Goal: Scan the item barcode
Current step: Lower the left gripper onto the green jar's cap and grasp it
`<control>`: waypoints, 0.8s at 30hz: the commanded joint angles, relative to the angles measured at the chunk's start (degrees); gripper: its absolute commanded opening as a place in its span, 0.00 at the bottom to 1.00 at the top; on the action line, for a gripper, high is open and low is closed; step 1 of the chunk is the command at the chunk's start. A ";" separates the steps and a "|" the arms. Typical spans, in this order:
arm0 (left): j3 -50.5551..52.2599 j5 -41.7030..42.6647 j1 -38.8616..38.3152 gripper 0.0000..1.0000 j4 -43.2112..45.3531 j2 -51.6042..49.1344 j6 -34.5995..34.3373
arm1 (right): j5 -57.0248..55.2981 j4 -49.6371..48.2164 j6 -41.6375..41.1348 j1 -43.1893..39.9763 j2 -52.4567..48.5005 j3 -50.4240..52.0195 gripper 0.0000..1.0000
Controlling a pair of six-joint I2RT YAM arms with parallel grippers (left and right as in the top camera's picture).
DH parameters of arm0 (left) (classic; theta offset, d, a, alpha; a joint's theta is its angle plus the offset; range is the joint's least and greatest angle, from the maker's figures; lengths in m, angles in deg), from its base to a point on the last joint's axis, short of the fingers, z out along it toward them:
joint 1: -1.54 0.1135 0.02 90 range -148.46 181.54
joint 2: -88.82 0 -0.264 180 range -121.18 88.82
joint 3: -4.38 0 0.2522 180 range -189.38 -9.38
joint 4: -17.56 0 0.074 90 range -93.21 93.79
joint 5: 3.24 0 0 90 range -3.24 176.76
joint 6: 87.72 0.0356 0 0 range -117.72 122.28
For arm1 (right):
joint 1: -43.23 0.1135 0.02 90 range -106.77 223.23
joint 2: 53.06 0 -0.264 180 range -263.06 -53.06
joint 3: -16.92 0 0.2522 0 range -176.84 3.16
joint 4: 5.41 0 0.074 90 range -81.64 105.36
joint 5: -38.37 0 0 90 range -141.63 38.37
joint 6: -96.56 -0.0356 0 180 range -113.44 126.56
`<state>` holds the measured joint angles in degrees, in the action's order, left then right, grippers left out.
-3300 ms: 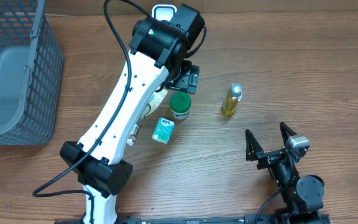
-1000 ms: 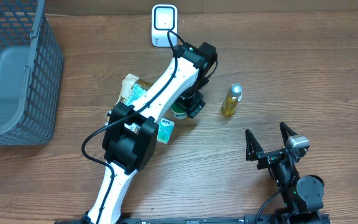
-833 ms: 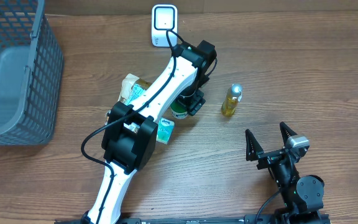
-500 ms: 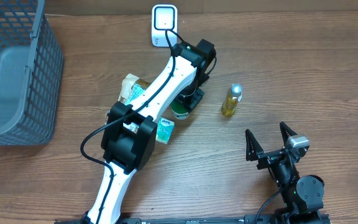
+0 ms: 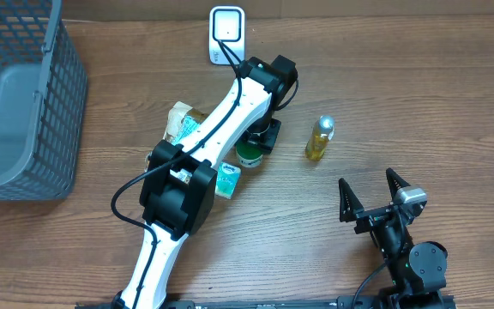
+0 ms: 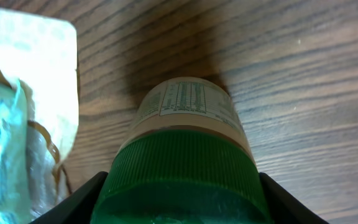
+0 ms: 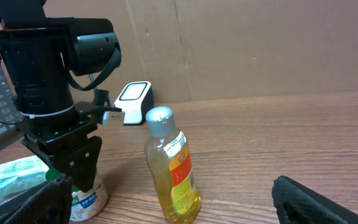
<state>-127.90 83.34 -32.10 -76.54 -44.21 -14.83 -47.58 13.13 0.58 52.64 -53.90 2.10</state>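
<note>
Left gripper (image 5: pixel 262 137) pinches the green ribbed lid (image 6: pixel 180 168) of the small jar (image 5: pixel 248 157), standing mid-table, nearer than the white scanner (image 5: pixel 226 34); right gripper (image 5: pixel 372 190) rests spread at near right. The jar likely handles light and rigid, best held by that ribbed lid, not its smooth label

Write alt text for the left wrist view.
A green-capped jar fills the lower frame, its cap pinched between the left gripper's black fingers. Its cream label carries a printed table; a plastic packet lies to its left on the wood table.
</note>
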 commanded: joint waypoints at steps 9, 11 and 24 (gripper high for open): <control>0.28 0.90 0.98 0.52 1.07 2.10 -22.60 | -0.55 -0.17 0.20 -0.17 0.68 0.59 1.00; 0.31 2.14 1.01 0.53 1.16 2.10 -23.26 | -0.55 -0.17 0.20 -0.17 0.68 0.59 1.00; 0.28 5.53 1.07 0.65 0.81 2.10 -19.17 | -0.55 -0.17 0.20 -0.17 0.68 0.59 1.00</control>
<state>-127.90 87.45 -31.34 -75.64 -44.06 -36.38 -47.58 13.13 0.58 52.64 -53.90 2.10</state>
